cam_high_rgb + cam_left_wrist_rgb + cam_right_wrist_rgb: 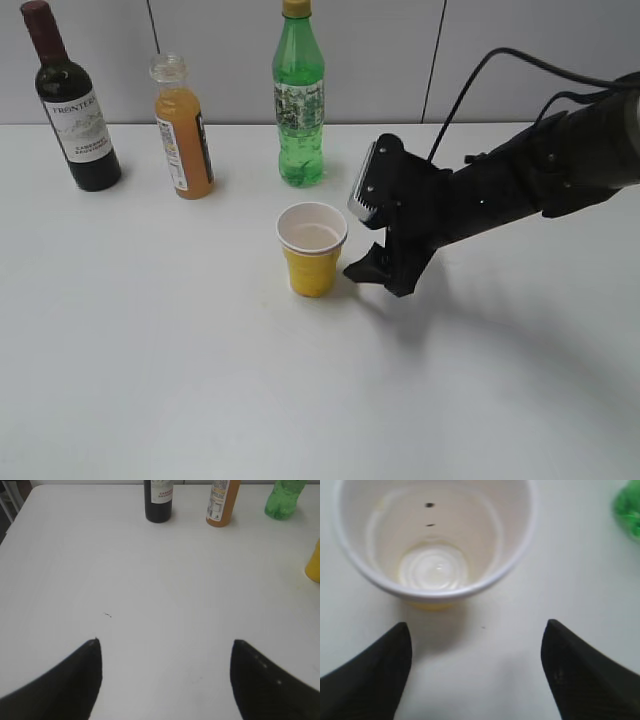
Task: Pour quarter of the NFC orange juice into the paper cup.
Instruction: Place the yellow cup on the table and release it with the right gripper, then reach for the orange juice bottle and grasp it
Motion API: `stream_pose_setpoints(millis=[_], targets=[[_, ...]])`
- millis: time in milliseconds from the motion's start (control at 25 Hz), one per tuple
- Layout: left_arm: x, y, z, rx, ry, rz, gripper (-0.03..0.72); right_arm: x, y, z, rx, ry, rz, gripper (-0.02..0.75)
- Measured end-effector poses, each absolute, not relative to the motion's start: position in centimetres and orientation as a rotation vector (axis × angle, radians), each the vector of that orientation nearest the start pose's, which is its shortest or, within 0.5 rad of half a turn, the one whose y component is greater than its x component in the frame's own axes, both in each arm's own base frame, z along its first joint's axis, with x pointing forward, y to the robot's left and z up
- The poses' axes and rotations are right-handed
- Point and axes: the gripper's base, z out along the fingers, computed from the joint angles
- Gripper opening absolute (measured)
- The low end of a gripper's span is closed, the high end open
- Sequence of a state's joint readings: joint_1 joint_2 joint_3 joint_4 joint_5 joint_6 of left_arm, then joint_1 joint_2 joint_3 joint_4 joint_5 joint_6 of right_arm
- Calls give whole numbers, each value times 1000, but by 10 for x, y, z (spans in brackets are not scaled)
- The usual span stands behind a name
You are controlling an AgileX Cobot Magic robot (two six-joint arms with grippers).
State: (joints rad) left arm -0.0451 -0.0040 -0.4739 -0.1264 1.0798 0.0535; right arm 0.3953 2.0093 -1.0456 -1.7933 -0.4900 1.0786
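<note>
The yellow paper cup [312, 249] stands upright mid-table, white inside, with no juice in it; the right wrist view [436, 540] shows its bare bottom. The NFC orange juice [183, 130], a small clear bottle of orange liquid with no cap on, stands at the back left; its lower part shows in the left wrist view [222, 504]. My right gripper [377, 270] [476, 630] is open and empty, low over the table just right of the cup, not touching it. My left gripper [165, 647] is open and empty over bare table; that arm does not show in the exterior view.
A dark wine bottle [72, 100] stands at the back left and a taller green bottle [298, 98] behind the cup. The white table [200, 360] ends at a grey wall. My right arm [540, 170] reaches in from the right.
</note>
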Motion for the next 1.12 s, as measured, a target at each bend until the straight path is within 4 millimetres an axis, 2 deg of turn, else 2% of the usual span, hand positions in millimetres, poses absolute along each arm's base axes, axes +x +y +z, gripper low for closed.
stream_pose_setpoints(millis=[200, 360, 520, 680, 760, 880, 1000, 1120], targets=[[-4, -10, 269, 108, 2079, -147, 585, 346, 159, 143, -1294, 2024, 320, 623], [-4, -10, 269, 108, 2079, -147, 585, 360, 137, 162, -1123, 2055, 30, 613], [-4, -10, 269, 108, 2079, -147, 585, 369, 112, 186, -836, 2090, -263, 611], [-4, -10, 269, 108, 2079, -147, 585, 369, 90, 200, -558, 2197, -432, 610], [-4, -10, 269, 108, 2079, -147, 585, 371, 81, 205, -459, 2293, -451, 604], [-4, -10, 269, 108, 2079, -147, 585, 377, 64, 217, -278, 2456, -352, 599], [-4, -10, 269, 108, 2079, -147, 585, 387, 38, 236, -111, 2605, -184, 596], [-4, -10, 269, 108, 2079, -147, 585, 394, 19, 256, -26, 2743, 0, 596]])
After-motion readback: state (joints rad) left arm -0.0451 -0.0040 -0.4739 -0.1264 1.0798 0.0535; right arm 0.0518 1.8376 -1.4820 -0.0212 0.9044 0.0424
